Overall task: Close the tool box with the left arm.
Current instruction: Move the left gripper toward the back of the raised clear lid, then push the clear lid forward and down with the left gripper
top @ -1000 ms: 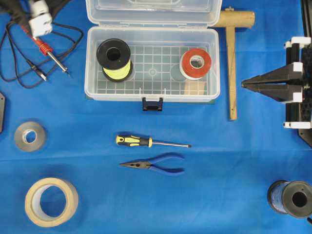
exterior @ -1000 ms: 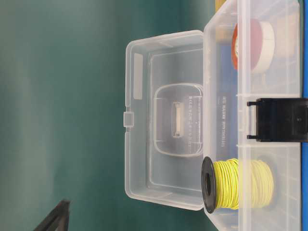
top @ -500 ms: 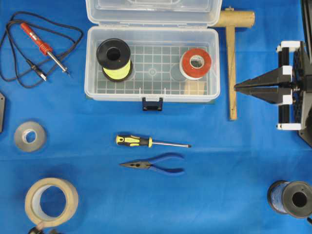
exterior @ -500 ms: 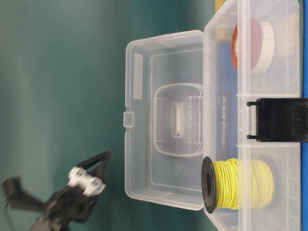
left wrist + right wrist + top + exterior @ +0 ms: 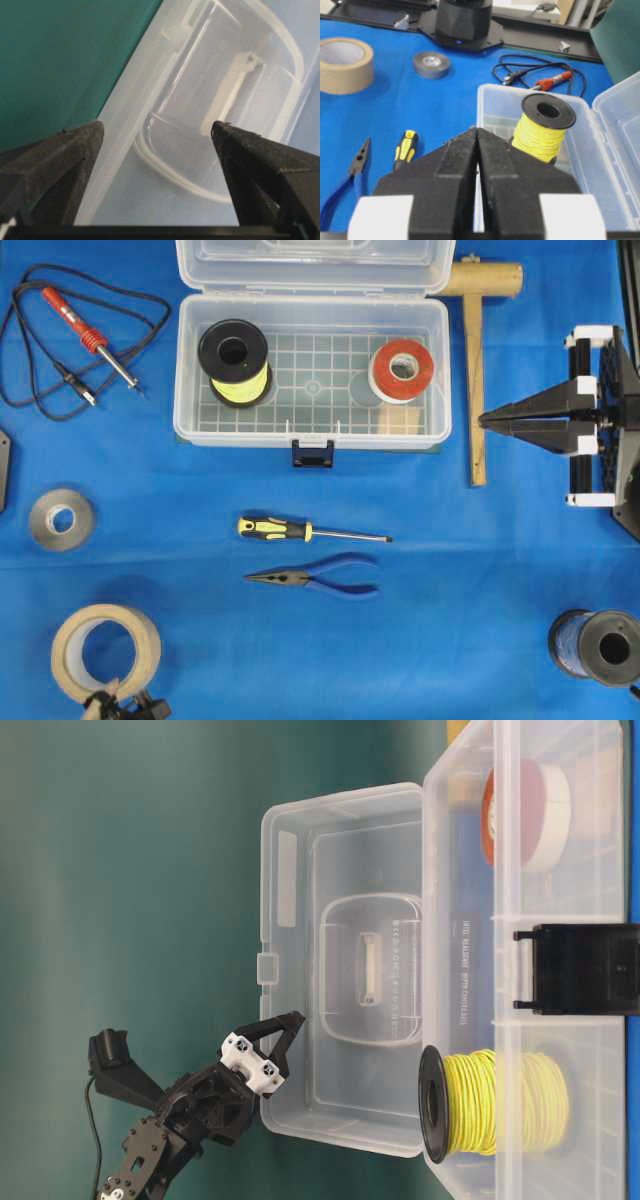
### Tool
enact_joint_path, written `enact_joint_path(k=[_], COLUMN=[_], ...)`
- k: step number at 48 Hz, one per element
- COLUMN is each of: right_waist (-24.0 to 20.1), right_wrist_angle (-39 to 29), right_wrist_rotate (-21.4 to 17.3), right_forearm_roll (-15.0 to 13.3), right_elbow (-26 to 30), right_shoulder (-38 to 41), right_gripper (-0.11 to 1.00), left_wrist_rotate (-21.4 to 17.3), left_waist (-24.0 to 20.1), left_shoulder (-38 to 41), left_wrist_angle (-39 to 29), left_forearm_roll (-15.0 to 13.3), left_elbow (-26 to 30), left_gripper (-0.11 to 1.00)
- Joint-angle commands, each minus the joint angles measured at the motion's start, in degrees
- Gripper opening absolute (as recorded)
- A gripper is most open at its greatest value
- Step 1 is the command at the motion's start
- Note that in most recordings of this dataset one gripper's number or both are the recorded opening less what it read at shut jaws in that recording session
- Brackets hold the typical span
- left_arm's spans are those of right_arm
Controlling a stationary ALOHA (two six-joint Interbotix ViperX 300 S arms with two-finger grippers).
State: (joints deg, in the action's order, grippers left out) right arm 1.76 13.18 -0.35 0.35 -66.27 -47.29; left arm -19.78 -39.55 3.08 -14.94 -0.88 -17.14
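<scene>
Since half a second ago, my left hand (image 5: 285, 1032) has come down beside the upright lid (image 5: 340, 960) (fingers spread, gripping nothing), placed to push it down. Tool box (image 5: 312, 370) sits open at the surface's (image 5: 450, 570) far edge; right hand (image 5: 490, 421) waits clenched.

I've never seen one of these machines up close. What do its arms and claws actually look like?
Both arms are black. Each ends in a claw of two long wedge-shaped fingers tapering to points, with a rough matte surface, and white blocks at their base. See the right gripper from overhead and the left gripper at table level. The left arm has chunky black jointed segments and a thin black cable trailing behind.
</scene>
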Motion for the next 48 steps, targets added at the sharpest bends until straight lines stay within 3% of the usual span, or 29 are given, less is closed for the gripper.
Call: enact_joint_path(k=[1, 32, 48], right_waist=[0.09, 0.09, 0.09], right_wrist_angle=[0.35, 0.18, 0.18], right_wrist_rotate=[-0.09, -0.09, -0.09], right_forearm_roll=[0.18, 0.18, 0.09], right_elbow=[0.62, 0.62, 0.53], right_shoulder=[0.09, 0.79, 1.14], right_gripper=[0.0, 0.0, 0.0], left_wrist_rotate=[0.35, 1.76, 2.29], left_waist=[0.53, 10.72, 17.14], left_shoulder=[-0.97, -10.55, -15.47], left_wrist_angle=[-0.79, -17.31, -21.62], left_forearm_roll=[-0.18, -0.18, -0.79], left_elbow=[0.44, -0.26, -3.08], left_gripper=[0.91, 0.91, 0.91])
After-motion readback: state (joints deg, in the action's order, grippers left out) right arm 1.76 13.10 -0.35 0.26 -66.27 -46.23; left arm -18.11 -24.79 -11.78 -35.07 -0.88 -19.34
